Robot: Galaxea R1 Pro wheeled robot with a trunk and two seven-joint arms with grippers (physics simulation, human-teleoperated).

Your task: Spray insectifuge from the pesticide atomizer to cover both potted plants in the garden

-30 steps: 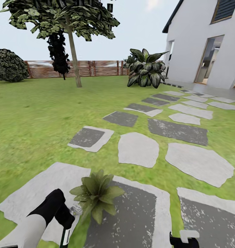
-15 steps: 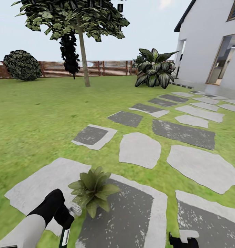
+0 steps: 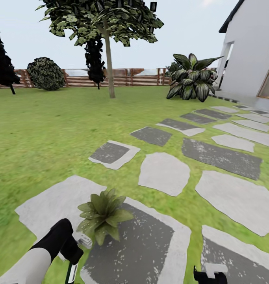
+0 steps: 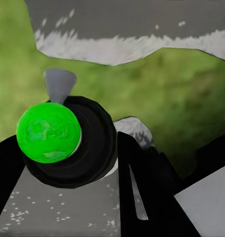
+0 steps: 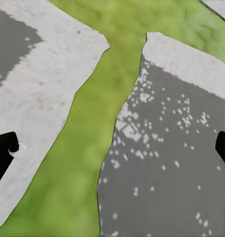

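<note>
In the head view my left gripper is low at the left, shut on the pesticide atomizer; its whitish spray head pokes out just short of a potted plant. That low green rosette stands at the edge of a dark paving slab. The left wrist view looks down on the atomizer's dark cap and green dot, with a black finger on each side of it. My right gripper hangs at the bottom edge over paving; its fingertips are far apart and hold nothing.
Pale and dark stepping stones lead across the lawn toward a white house. A large striped-leaf plant, a tree and a round bush stand before the slatted fence. Open grass lies to the left.
The head camera has turned left, so the whole scene has slid right and a dark tree has come into view. My left arm still holds the atomizer beside the plant.
</note>
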